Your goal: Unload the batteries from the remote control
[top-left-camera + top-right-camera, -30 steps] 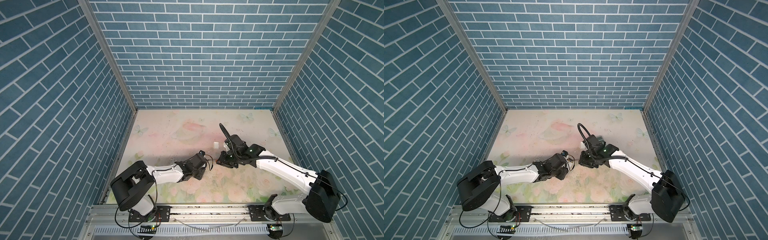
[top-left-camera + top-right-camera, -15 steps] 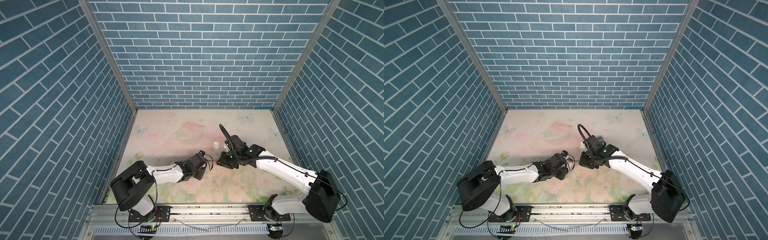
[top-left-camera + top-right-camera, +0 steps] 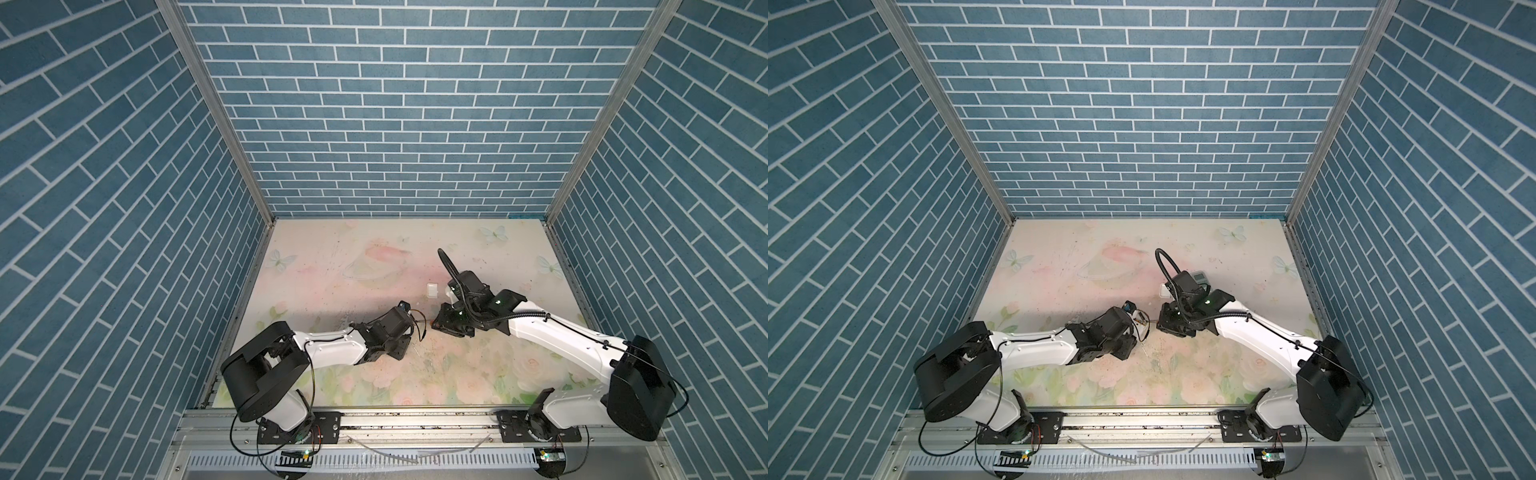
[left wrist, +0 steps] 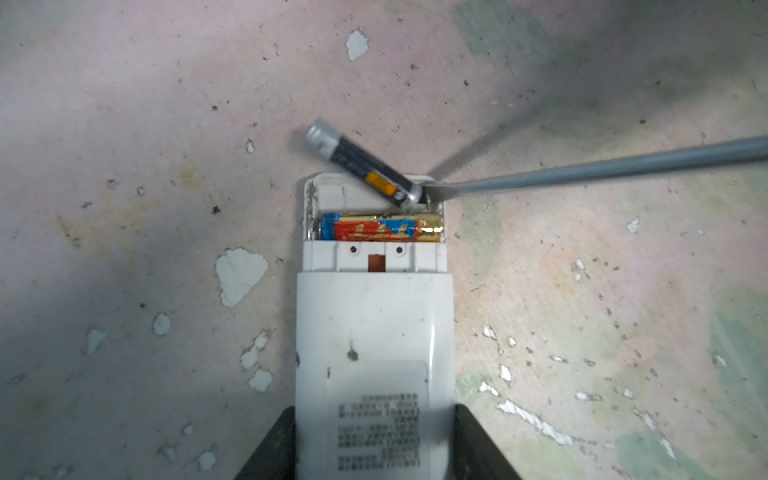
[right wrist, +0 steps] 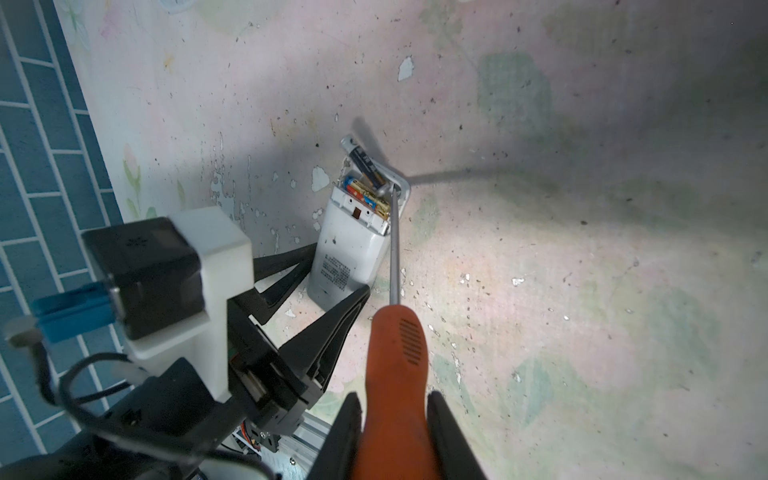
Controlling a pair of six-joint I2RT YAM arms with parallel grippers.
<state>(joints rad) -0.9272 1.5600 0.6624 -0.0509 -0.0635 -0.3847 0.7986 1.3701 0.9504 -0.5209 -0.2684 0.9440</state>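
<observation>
Left gripper (image 4: 374, 411): jaws about half apart, clamped on the two long sides of the remote control (image 4: 372, 324), which lies back-up on the table (image 4: 124, 124) with its battery bay uncovered.
Right gripper (image 5: 395, 399): jaws narrow, pinching the orange handle of the screwdriver (image 5: 395, 353); its shaft reaches into the bay.
Dark battery (image 4: 361, 166): skewed and half out of the end slot. One end juts past the remote's end wall; the other touches the screwdriver tip.
Gold battery (image 4: 382, 227): flat in the neighbouring slot (red and blue label up).
White cover (image 3: 432, 289): alone on the table, about 12 o'clock from the right gripper.
Grippers: in both top views the right one sits near 3 o'clock of the left.
</observation>
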